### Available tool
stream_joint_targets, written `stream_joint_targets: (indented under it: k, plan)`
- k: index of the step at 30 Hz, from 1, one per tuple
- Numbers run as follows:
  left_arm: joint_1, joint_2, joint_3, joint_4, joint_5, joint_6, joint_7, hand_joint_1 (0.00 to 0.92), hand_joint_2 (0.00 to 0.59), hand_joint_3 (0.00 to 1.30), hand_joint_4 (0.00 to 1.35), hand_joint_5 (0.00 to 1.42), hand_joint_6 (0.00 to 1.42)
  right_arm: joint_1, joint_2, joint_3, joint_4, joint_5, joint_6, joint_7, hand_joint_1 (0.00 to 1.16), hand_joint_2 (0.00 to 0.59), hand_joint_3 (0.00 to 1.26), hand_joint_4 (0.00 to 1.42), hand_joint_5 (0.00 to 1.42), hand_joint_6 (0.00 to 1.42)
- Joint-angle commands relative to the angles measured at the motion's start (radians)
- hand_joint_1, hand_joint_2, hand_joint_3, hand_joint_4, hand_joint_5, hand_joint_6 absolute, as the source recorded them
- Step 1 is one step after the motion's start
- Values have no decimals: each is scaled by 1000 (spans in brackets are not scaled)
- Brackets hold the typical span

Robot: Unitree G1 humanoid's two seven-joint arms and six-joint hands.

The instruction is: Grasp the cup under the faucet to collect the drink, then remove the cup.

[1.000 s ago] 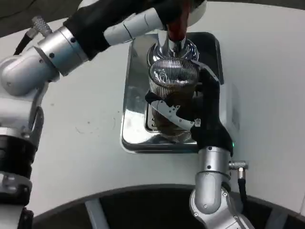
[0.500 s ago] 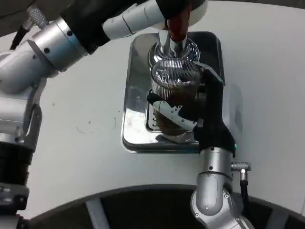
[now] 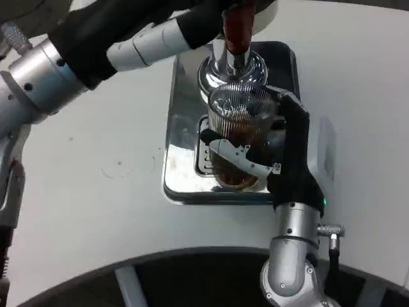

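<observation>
Both busy: right hand (image 3: 259,157) grips the cup (image 3: 238,137); left hand's (image 3: 220,13) grasp can't be told.

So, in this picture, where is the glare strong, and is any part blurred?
Head view: glare is strongest on the chrome drip tray and the faucet base, which mirror the light. The ribbed cup in the right hand reads fairly sharp, with dark drink inside. The left arm at top left looks slightly soft. The table is evenly lit, with little shadow.

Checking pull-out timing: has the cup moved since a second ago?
Yes. The cup, held by the right hand, has shifted slightly right and toward the robot, judged against the faucet and tray.
</observation>
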Motion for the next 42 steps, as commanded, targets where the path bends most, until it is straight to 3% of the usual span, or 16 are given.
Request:
stream_joint_targets:
  k: [1,17,25,42]
  plan:
    - [80,36,40,-59,-27,17,-1,0,69,125,159,277,210,46,31,1,-44,-9,12,-4,1000,144,658,896,1137,1242]
    - [287,92,149,-201,-86,52,1,0,70,133,161,277,213,93,28,-10,-118,-34,28,-5,1006,127,732,964,1208,1347]
    - [424,93,205,-266,-100,65,25,0,73,136,168,277,215,112,23,-17,-156,-45,32,3,1006,127,761,988,1235,1386]
    - [620,98,235,-266,-44,46,70,0,74,146,174,277,216,229,8,-17,-340,-64,55,59,1018,132,818,1044,1276,1424]
